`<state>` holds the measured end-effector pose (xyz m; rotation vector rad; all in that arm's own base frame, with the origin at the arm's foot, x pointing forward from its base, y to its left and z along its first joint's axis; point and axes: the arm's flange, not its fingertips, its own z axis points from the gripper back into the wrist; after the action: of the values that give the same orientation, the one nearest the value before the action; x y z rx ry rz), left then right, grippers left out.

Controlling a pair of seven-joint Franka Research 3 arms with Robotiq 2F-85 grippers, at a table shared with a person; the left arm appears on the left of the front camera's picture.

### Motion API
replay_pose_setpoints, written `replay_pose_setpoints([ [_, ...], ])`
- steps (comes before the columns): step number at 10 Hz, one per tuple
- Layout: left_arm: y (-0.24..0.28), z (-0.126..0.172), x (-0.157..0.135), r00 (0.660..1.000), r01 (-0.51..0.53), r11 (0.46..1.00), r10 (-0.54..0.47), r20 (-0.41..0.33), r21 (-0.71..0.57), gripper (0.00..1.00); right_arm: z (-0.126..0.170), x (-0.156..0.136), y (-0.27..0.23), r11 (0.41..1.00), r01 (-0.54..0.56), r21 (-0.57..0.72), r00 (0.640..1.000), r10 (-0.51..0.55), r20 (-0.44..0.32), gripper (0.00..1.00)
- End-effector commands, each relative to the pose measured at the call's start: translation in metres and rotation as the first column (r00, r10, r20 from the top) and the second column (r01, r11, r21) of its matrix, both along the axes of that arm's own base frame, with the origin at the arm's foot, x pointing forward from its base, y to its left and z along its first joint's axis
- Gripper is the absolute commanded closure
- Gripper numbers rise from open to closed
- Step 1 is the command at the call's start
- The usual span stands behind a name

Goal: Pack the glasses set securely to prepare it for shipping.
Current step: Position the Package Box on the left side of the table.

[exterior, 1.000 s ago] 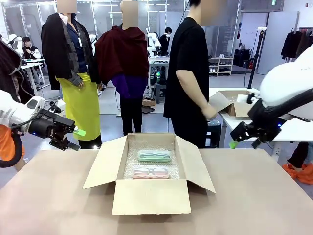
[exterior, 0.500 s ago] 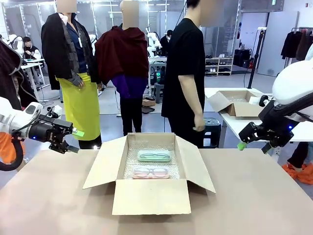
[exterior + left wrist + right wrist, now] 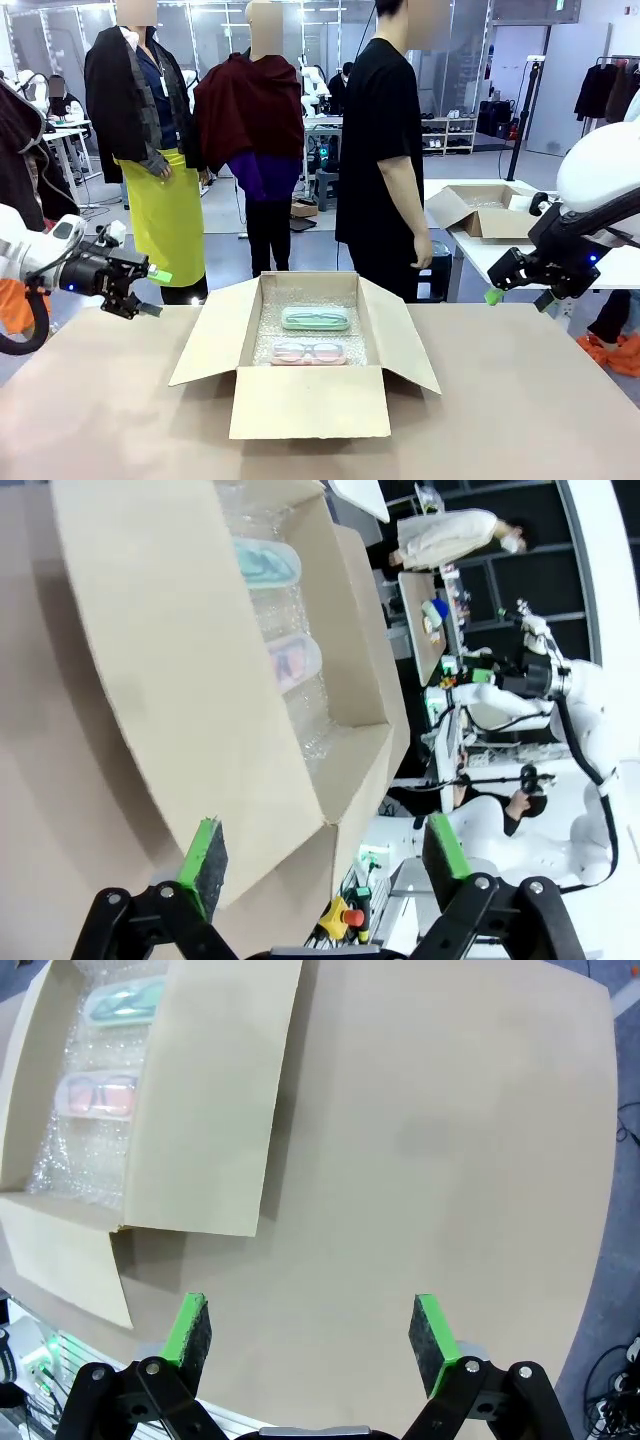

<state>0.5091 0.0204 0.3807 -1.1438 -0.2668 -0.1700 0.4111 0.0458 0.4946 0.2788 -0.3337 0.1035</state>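
On the table [image 3: 520, 400], an open cardboard box [image 3: 305, 402] lined with bubble wrap [image 3: 272, 335] sits in the middle, flaps spread. The left claw [image 3: 325, 850] hangs by the table's left edge and the right claw [image 3: 308, 1328] by its right, both empty with fingers wide apart, well clear of the box. Inside, the mint green case [image 3: 315, 319] lies flat toward the far side, the pink case [image 3: 308, 352] just beside it, nearer the robot.

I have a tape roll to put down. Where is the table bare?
Bare table right of the box, near the right tool, and left of it beside the left tool. Crowded inside the box: green case and pink case lie on bubble wrap.
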Motion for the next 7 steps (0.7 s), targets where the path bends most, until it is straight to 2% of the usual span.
replay_pose_setpoints([
  [1,0.016,-0.04,0.019,1.0,-0.026,0.991,0.027,0.006,-0.13,0.0,0.001,-0.001,0.001,1.0,0.001,-0.005,1.0,-0.001,0.013,0.0],
  [3,0.027,-0.07,0.027,0.998,-0.054,0.976,0.057,0.007,-0.21,0.0,0.001,-0.001,0.001,1.0,0.001,-0.005,1.0,-0.001,0.013,0.0],
  [5,0.028,-0.104,0.04,0.994,-0.106,0.957,0.1,-0.037,-0.269,0.0,0.001,-0.001,0.001,1.0,0.001,-0.005,1.0,-0.001,0.013,0.0],
  [7,0.02,-0.125,0.047,0.993,-0.112,0.945,0.095,-0.07,-0.306,0.0,0.001,-0.001,0.001,1.0,0.001,-0.005,1.0,-0.001,0.013,0.0],
])
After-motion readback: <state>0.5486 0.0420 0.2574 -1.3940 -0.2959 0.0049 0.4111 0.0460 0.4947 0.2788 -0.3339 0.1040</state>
